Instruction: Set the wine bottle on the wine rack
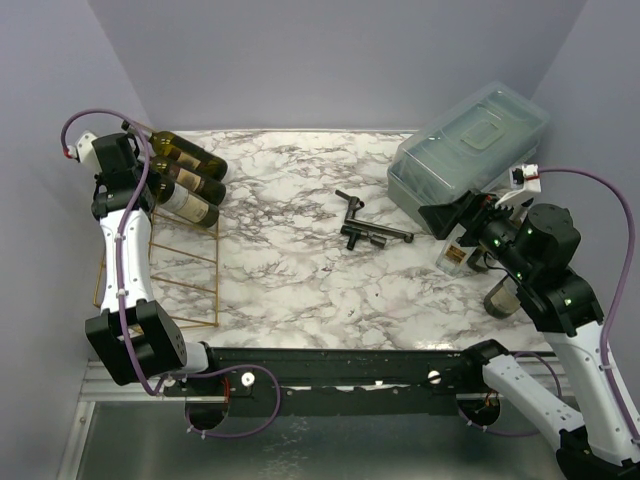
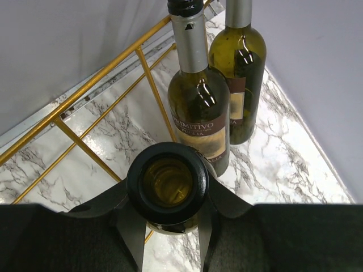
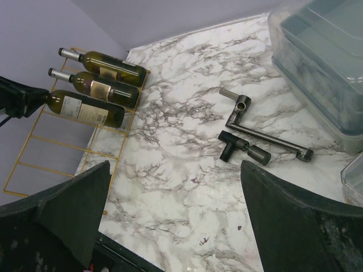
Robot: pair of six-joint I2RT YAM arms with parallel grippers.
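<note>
The gold wire wine rack (image 1: 186, 268) stands at the table's left side, against the wall. Three wine bottles lie across its far tiers. My left gripper (image 1: 135, 188) is shut on the neck of the nearest one, the white-labelled wine bottle (image 1: 187, 206). In the left wrist view its dark open mouth (image 2: 168, 182) sits between my fingers (image 2: 127, 226), with the two other bottles (image 2: 199, 107) and the gold wires (image 2: 85, 88) beyond. The right wrist view shows the rack (image 3: 62, 148) and the held bottle (image 3: 85, 107). My right gripper (image 3: 176, 226) is open and empty above the table's right side.
A translucent grey lidded box (image 1: 470, 150) stands at the back right. Dark metal tools (image 1: 365, 228) lie mid-table, left of the right gripper (image 1: 460, 215). Small items sit under the right arm. Walls close in on the left, back and right.
</note>
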